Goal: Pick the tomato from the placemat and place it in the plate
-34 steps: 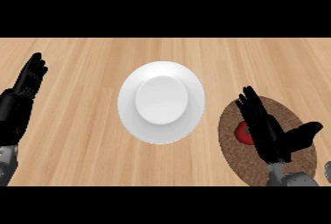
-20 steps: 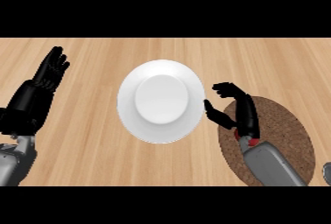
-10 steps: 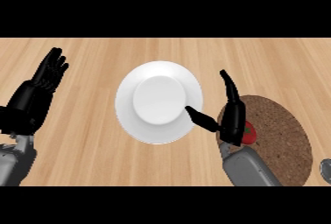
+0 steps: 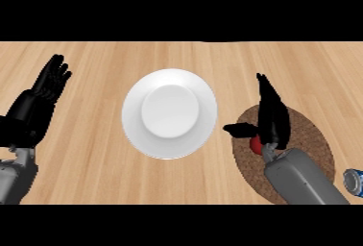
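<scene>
right hand (image 4: 272, 120): over placemat (image 4: 312, 139), fingers straight, thumb out, holding nothing | tomato (image 4: 255, 145): on placemat, mostly hidden under that hand | plate (image 4: 169, 113): left of placemat | left hand (image 4: 39, 103): open, resting at left edge

You have a light wooden counter top (image 4: 92, 178) with fine grain lines running across the whole view. At your lower right edge sits a small blue can with a silver end (image 4: 354, 181), lying tilted and partly cut off by the view's border. It lies on the wood, just beside the brown round mat.
</scene>
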